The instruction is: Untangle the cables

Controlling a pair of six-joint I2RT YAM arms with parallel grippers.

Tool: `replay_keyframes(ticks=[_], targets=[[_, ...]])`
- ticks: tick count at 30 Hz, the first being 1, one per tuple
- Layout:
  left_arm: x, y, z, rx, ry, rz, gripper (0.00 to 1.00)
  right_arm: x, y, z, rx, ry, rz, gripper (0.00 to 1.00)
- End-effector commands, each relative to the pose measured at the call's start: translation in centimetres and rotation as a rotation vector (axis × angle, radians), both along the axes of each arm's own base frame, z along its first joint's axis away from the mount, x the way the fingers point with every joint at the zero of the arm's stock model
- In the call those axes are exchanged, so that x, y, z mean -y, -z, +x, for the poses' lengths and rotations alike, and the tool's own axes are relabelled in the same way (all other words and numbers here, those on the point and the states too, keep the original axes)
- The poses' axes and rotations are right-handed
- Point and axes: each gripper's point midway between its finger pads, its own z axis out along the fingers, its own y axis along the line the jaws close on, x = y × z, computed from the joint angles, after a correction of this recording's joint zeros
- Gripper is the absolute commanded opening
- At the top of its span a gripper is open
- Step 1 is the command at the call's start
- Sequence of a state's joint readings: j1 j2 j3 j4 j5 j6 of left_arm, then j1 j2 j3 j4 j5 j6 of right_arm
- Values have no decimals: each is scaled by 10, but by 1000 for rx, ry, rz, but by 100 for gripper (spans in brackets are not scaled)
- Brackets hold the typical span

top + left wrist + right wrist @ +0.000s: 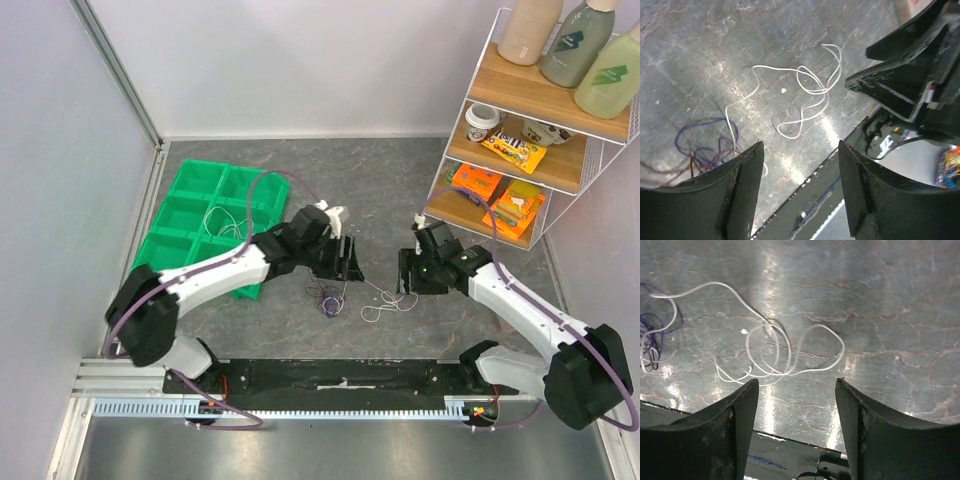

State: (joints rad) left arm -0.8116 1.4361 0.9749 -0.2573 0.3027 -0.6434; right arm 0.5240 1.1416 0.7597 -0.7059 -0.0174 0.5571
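Note:
A small clump of thin purple and red-orange cables [328, 301] lies on the grey table between my arms, with a loose white cable [385, 302] trailing to its right. My left gripper [348, 262] is open and empty just above the clump. In the left wrist view the purple clump [700, 147] sits left of my fingers and the white cable [805, 95] loops ahead. My right gripper [408, 272] is open and empty beside the white cable's right end. The right wrist view shows the white loops [775, 352] ahead and the purple clump [652, 335] at far left.
A green compartment tray [205, 215] stands at the back left with white cable [225, 222] in it. A wire shelf [530, 120] with snacks and bottles stands at the back right. The black arm mount [340, 380] runs along the near edge.

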Motion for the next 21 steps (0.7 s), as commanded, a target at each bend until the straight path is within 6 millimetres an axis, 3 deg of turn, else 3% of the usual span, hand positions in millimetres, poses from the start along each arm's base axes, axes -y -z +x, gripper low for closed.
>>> replay_keyframes(ticks=[1, 3, 8, 11, 14, 16, 19, 21], targets=[[25, 8, 3, 76, 148, 63, 70, -3, 5, -6, -66, 58, 162, 70], [27, 24, 5, 127, 198, 120, 75, -18, 8, -10, -109, 26, 255, 67], [31, 62, 6, 123, 298, 216, 78, -20, 23, -11, -176, 50, 266, 66], [33, 83, -2, 62, 346, 242, 73, -22, 30, -6, -168, 68, 279, 64], [27, 99, 4, 62, 314, 291, 54, -22, 37, 2, -160, 77, 268, 55], [24, 97, 11, 74, 293, 330, 35, -20, 42, 11, -139, 86, 246, 43], [25, 77, 20, 107, 277, 348, 23, -29, 30, 29, -78, 73, 286, 19], [26, 53, 29, 162, 247, 341, 18, -34, 10, 43, -21, 59, 306, 4]])
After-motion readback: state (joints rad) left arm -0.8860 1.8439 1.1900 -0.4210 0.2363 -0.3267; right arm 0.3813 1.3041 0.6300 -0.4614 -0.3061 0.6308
